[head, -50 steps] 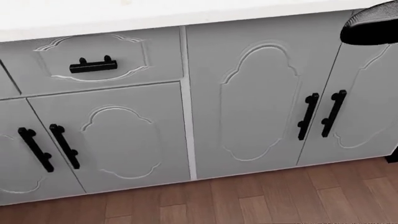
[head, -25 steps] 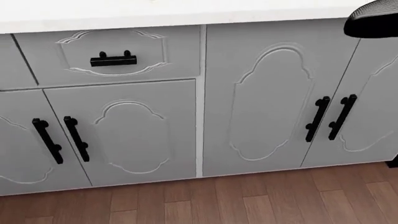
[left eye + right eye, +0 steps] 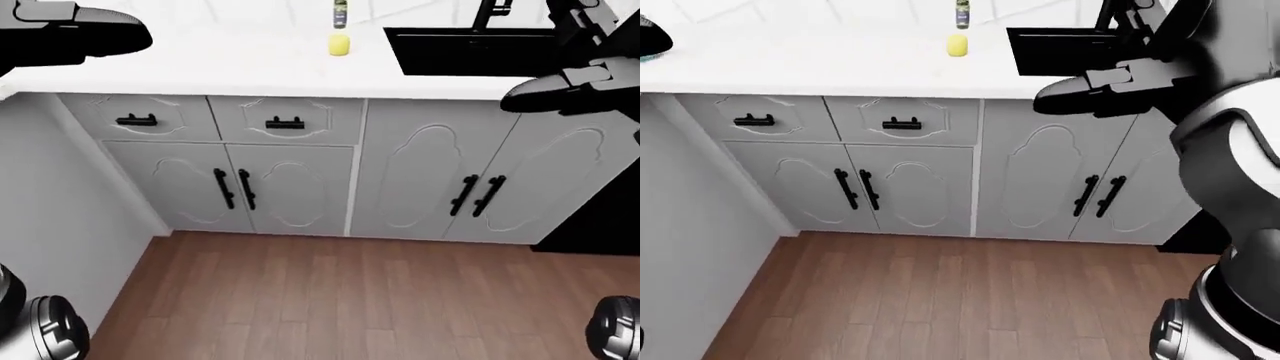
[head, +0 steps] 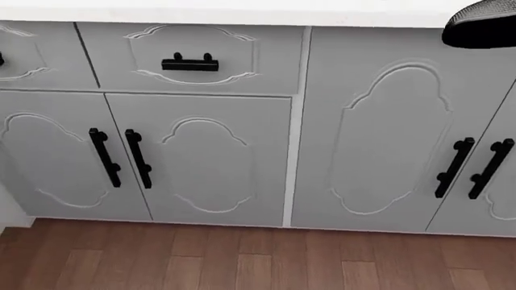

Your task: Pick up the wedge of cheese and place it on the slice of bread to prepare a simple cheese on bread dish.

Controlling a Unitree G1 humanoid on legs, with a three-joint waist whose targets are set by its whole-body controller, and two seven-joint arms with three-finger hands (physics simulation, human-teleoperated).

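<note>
Before a run of grey cabinets, the robot faces a white counter with both arms raised and nothing in either hand. Over the past second the whole head view has slid sideways: the drawer with the black bar handle and the seam between cabinet doors sit further right than they did, which points to the camera turning or stepping left rather than anything in the kitchen moving. The left hand hangs at the top left of the left-eye view and the right hand beside the black sink; each shows only as a dark shape, so whether the fingers are spread or closed cannot be told. A small yellow object stands near the top of the counter with a slim bottle just above it; it may be the cheese wedge, though it is too small to be sure. No slice of bread is visible in any view. By this reading the task is at the approach stage, with the pick-up not yet begun and the bread yet to be located.
</note>
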